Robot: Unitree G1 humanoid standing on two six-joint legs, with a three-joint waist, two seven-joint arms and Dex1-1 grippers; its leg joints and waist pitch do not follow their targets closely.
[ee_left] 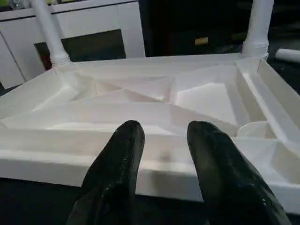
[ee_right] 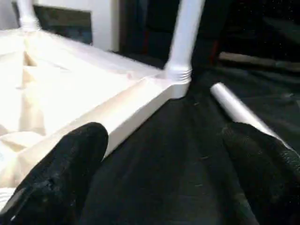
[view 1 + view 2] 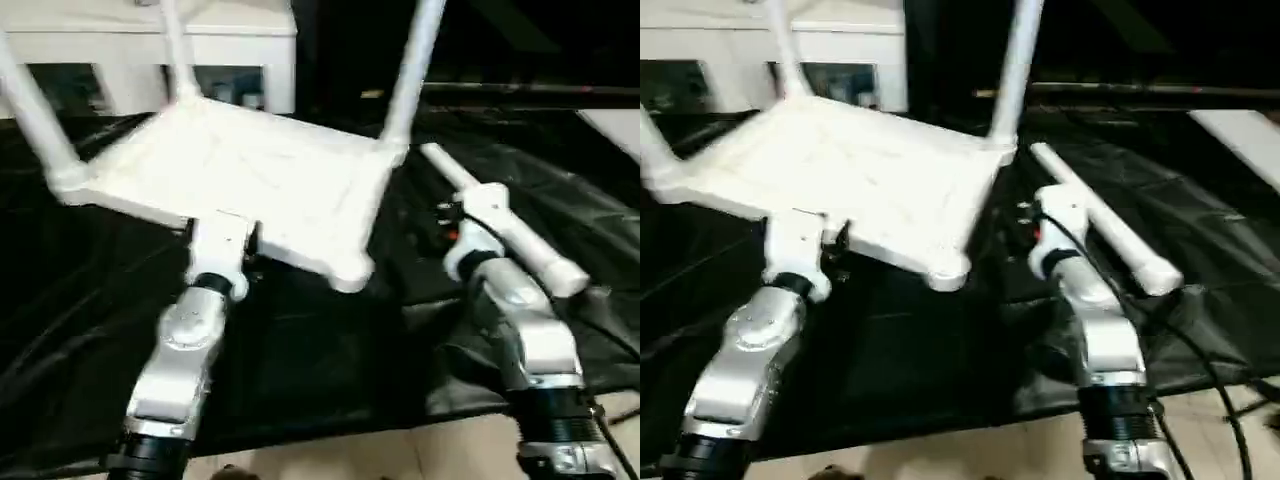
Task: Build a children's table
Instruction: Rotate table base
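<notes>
White tabletop lies upside down on the black desk, three legs fitted; left gripper pinches its near rim; right gripper, spread, should close squarely around the loose leg for the empty corner socket.

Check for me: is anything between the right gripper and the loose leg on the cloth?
Nothing visible. The loose leg lies on bare black cloth just ahead of the open right gripper. The tabletop sits off to its left, not in the path.
</notes>
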